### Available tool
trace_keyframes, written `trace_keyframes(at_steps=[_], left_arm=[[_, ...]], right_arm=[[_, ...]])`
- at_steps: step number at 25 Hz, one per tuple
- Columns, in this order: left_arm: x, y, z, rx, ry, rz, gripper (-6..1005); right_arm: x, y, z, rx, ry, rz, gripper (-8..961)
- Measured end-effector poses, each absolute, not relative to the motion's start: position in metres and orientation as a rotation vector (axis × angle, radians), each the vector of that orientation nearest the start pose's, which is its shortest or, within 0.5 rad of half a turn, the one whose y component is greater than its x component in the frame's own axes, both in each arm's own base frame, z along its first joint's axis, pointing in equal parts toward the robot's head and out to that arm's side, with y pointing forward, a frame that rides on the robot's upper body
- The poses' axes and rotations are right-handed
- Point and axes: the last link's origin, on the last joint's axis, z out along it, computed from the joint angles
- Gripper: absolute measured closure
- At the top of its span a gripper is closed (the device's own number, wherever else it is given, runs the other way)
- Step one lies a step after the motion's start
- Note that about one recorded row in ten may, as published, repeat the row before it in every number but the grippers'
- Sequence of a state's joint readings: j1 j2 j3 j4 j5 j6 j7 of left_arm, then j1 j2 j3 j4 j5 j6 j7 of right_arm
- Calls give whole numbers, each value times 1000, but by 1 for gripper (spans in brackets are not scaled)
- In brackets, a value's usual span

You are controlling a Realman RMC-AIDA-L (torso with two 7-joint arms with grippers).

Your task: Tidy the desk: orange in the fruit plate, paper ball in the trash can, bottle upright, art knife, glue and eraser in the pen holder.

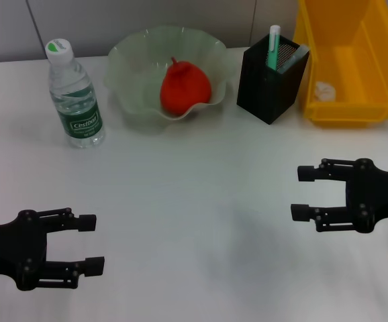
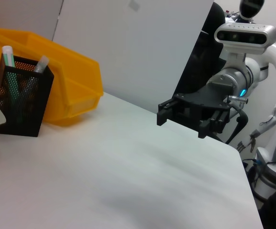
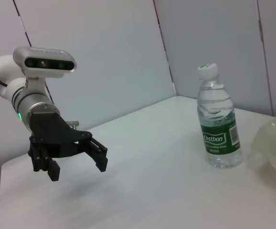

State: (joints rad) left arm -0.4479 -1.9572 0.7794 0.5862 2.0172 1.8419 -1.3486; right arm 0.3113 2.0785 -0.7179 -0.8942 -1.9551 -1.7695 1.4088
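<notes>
Every item looks put away: orange [image 1: 185, 88] in the fruit plate [image 1: 130, 60], bottle [image 1: 75, 95] upright, paper ball [image 1: 323, 90] in the yellow bin [image 1: 347, 64], tools in the pen holder [image 1: 269, 84]. Left gripper [image 1: 88, 243] and right gripper [image 1: 303, 193] hover empty, jaws apart, so no step seems left

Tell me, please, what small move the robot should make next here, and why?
Probably none beyond staying parked. The orange lies in the fruit plate, the bottle stands upright, the pen holder holds items, and a paper ball sits in the yellow bin. The left gripper and right gripper hover open, holding nothing.
</notes>
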Motion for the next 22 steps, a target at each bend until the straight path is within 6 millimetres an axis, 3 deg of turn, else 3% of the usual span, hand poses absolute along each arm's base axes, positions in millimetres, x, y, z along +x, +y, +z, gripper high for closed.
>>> trace_keyframes(at_steps=[22], left_arm=[[-291,273,26,-2992,-667,-707,172]], right_arm=[[292,270,36,-2740,609,689,168]])
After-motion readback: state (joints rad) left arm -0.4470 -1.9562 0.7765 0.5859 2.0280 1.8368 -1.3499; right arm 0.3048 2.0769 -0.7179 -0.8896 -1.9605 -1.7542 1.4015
